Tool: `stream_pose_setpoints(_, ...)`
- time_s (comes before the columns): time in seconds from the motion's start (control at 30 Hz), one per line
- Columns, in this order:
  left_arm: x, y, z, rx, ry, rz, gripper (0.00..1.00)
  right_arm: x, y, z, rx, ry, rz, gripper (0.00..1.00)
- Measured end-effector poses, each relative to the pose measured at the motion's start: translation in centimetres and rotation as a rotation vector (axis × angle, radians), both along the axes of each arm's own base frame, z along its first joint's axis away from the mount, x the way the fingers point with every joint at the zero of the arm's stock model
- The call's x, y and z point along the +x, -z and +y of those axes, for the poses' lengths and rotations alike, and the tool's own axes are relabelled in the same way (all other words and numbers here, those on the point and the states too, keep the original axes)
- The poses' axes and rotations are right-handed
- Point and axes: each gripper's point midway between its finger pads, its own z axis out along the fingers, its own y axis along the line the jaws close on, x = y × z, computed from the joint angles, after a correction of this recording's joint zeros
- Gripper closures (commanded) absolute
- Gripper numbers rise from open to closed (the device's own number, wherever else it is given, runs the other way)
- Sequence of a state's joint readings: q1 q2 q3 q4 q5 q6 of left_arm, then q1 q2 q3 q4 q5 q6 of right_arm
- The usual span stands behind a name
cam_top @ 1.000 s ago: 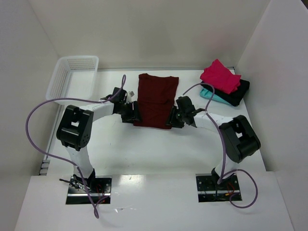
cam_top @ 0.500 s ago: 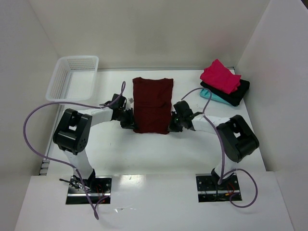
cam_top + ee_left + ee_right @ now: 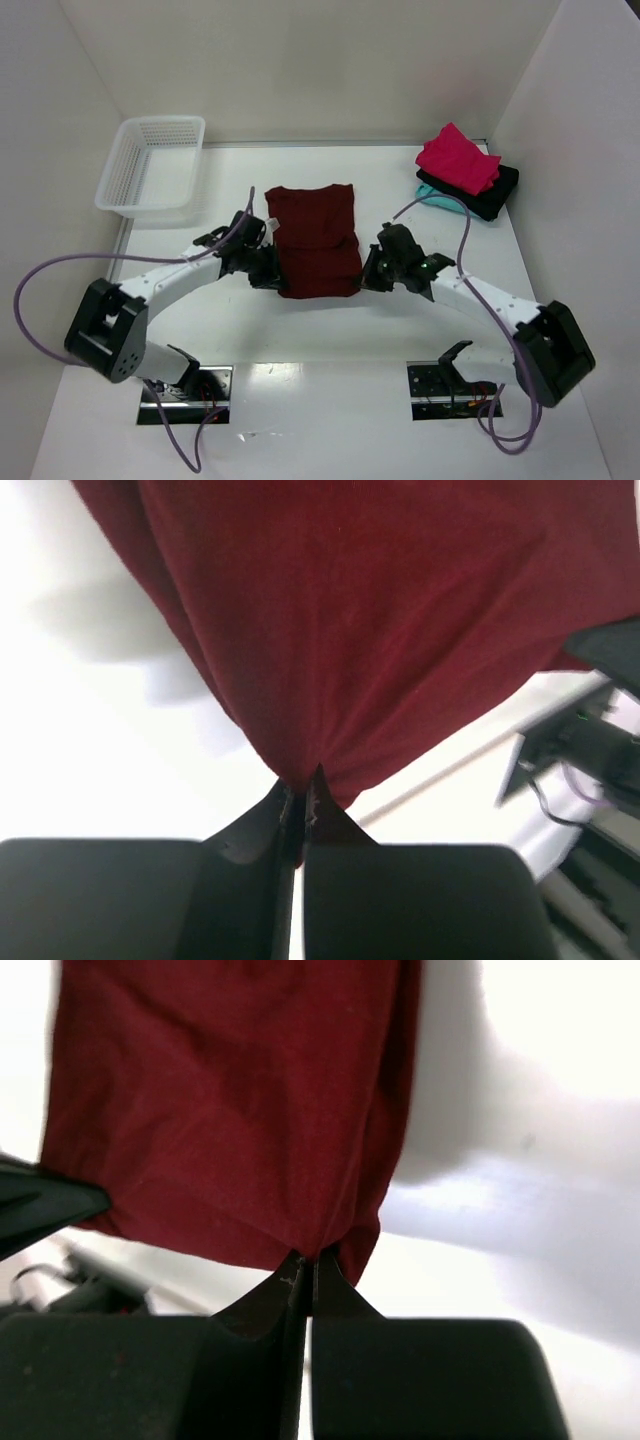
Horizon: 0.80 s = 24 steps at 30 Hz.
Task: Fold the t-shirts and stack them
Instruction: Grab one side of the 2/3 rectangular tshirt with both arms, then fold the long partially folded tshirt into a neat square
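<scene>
Maroon shirt point(image 3: 312, 238) lies mid-table, sides folded in to a strip, well apart from the stack at far right: pink shirt point(image 3: 458, 160) atop black shirt point(image 3: 492, 196), teal shirt point(image 3: 441, 198) showing at its edge.

Left gripper point(image 3: 300, 792) is clamped tight on the near-left corner of the hem. Right gripper point(image 3: 305, 1260) is clamped likewise on the near-right corner. Both wrist views show the cloth pinched and raised off the table.

Assessment: the lengthwise fold is in hand. The next move calls for drawing the shirt further toward the near side, then laying the hem down and letting go, both arms level and in step, or the fold will skew.
</scene>
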State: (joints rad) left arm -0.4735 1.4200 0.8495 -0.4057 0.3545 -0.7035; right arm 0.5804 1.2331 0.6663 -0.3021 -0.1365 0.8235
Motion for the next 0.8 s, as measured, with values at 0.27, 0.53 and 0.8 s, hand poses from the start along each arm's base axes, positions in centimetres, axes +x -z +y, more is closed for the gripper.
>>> stream_pose_setpoints(0.27,-4.8,-6.2,-0.9,-0.106,-0.025,-0.038,1.00,-4.1,-4.0,0.9,0.102,-0.023,-0.018,1.00)
stream_pose_setpoints(0.53,-4.9,-9.9,0.0,-0.129,-0.108,-0.083,1.00,-2.4,-7.6,0.9,0.099,0.000,-0.071,1.00)
stream_pose_setpoints(0.8,-2.6,-9.0,1.3,-0.085,-0.214,-0.061,1.00,3.0,-8.7,2.6,0.068,-0.017,-0.133,1.00)
